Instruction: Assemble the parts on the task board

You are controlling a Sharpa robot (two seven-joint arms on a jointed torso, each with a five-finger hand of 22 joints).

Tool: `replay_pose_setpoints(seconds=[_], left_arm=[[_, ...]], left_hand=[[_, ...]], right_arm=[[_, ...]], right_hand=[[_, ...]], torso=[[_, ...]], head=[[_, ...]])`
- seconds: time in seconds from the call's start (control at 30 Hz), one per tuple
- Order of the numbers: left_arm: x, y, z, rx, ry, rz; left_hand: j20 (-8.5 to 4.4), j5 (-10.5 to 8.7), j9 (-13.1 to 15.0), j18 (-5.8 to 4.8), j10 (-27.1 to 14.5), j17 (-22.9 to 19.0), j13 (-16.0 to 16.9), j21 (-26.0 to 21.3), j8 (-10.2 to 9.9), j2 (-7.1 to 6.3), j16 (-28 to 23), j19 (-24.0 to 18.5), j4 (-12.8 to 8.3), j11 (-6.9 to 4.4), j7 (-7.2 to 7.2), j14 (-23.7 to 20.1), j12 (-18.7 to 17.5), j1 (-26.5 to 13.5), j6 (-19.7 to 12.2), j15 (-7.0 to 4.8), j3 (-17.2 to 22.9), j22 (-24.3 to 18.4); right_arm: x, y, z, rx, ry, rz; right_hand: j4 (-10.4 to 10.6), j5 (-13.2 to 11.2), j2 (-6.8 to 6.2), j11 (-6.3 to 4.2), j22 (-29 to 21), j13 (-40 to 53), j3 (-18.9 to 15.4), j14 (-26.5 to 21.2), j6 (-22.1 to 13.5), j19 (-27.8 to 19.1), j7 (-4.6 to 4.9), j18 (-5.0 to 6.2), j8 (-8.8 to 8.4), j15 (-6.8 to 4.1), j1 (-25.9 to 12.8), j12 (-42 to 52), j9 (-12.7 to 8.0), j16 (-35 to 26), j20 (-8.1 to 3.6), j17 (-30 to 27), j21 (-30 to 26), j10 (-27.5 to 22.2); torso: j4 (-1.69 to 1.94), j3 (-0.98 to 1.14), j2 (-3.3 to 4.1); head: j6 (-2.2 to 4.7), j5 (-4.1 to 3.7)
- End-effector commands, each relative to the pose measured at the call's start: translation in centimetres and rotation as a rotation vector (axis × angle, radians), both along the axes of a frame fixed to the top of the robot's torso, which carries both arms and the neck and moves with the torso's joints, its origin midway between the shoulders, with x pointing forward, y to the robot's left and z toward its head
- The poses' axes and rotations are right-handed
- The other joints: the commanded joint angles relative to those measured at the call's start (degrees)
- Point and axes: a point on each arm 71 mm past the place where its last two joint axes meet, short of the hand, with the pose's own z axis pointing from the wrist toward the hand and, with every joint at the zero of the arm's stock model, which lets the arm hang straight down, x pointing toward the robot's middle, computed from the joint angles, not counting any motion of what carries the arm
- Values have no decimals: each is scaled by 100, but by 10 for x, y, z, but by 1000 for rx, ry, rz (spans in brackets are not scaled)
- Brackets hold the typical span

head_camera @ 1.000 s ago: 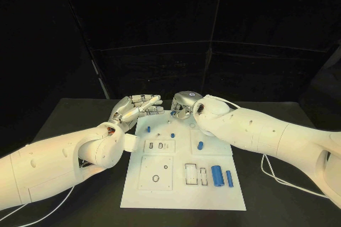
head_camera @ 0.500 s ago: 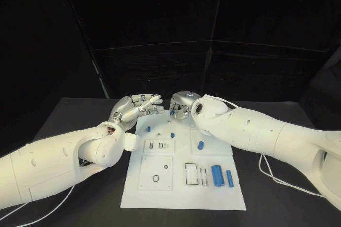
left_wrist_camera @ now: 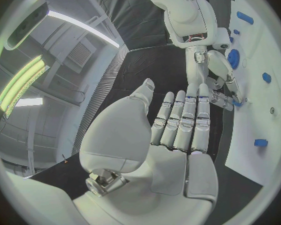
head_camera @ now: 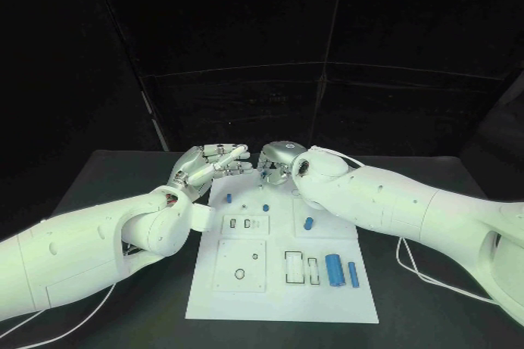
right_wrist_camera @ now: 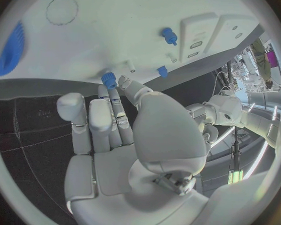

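Hands: we see left hand (head_camera: 213, 163) held open with nothing in it; right hand (head_camera: 279, 161) part open with a small blue part (right_wrist_camera: 109, 80) at its fingertips.
Board: task board (head_camera: 279, 296) mid-counter, both hands at its far edge.

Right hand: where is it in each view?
Head view: right hand at the task board's far edge, facing the left hand.
Left wrist view: right hand beyond the left hand's fingers, by the board's edge.
Right wrist view: mid-picture, fingers toward the board.
Shared landmark: task board.

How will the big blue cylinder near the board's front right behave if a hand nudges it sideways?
The big blue cylinder lies on its side on the flat board, so it will probably roll. It looks smooth and rigid, perhaps slippery. A thinner cylinder lies close beside it and may get bumped.
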Motion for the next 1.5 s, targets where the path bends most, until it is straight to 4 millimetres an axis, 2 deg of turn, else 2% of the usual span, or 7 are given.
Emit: replay_pose_setpoints(seconds=[0.03,0.47,0.73,0.87,0.93,1.17,1.5], left_arm=[[0,-1,2,-6,-6,-11],[0,4,2,-2,-6,-2],[0,10,2,2,-7,10],[0,12,2,3,-8,13],[0,13,2,3,-8,14],[1,14,2,4,-9,16],[2,11,2,3,-9,13]], left_hand=[[6,21,-8,23,26,-9,-8,39,-39,52,-15,36,-44,10,36,25,-19,13,30,-1,-1,3],[6,21,-10,22,27,-10,-8,38,-41,57,-18,37,-52,10,35,25,-23,18,31,-1,0,2],[6,21,-12,22,28,-11,-9,38,-43,59,-20,37,-58,9,33,25,-26,23,32,0,1,1],[6,21,-13,22,31,-12,-8,37,-44,63,-21,38,-65,8,30,26,-28,28,36,-1,2,0],[6,21,-13,22,31,-12,-8,37,-44,63,-21,38,-65,8,30,26,-28,28,36,-1,2,0],[6,21,-13,22,31,-12,-8,37,-44,63,-21,38,-65,8,30,26,-28,28,36,-1,2,0],[6,21,-13,22,31,-12,-8,37,-44,63,-21,38,-65,8,30,26,-28,28,36,-1,2,0]], right_arm=[[-1,2,2,8,-10,16],[-2,-39,8,49,-76,-53],[-17,-82,16,150,-71,-99],[-22,-107,20,190,2,-154],[-22,-118,19,196,46,-185],[-18,-150,12,172,162,-275],[-10,-153,4,114,214,-290]], right_hand=[[38,-39,-78,26,-218,-15,-31,19,-198,-155,10,53,-26,59,4,-10,-7,-116,18,-150,-126,-197],[26,-12,-42,120,-1377,5,-502,-337,-584,-892,55,256,44,143,200,218,32,-882,109,-1200,-858,-1097],[140,299,-17,-6,-510,180,-564,-9,-258,-250,63,102,175,46,133,844,63,-294,40,-537,-324,-110],[285,403,-255,-232,55,617,-878,128,-339,124,-115,-2,155,-133,-83,1568,38,84,-116,-80,21,808],[489,492,-213,-299,382,1382,-1265,197,-433,319,-165,-74,187,-240,-112,2362,44,425,-243,317,241,657],[1200,621,-146,-187,1036,3699,-2382,288,-868,572,-30,-182,246,-79,169,4571,36,1138,-100,1278,619,195],[1624,586,-188,-122,1304,4846,-2612,333,-1022,660,5,-220,376,-31,584,5534,37,1420,-47,1698,777,321]], torso=[[-5,0,-1],[-33,8,-14],[-83,17,-38],[-73,15,-36],[-73,15,-35],[-56,10,-25],[-45,12,-17]], head=[[8,3],[22,31],[40,59],[66,32],[78,29],[97,4],[61,-10]])
